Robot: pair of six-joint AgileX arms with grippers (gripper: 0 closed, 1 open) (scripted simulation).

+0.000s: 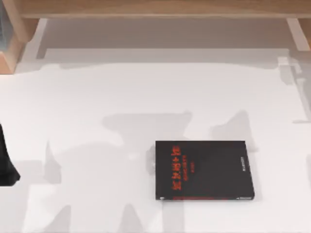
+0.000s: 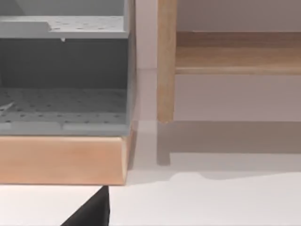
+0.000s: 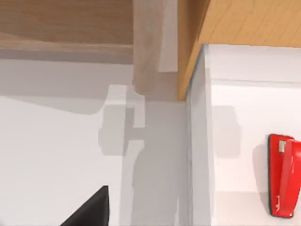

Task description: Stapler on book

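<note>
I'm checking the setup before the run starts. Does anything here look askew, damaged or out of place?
Nothing looks damaged or spilled. The book lies flat and square on the white table, cover up, nothing on it. The stapler is seen in the right wrist view on a white surface, not yet on the book.

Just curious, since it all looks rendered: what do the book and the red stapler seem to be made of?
The book looks like matte black card or paper, with printed red lettering. The stapler looks like glossy red plastic or painted metal, with a small grey metallic piece near one end; I can't tell which.
</note>
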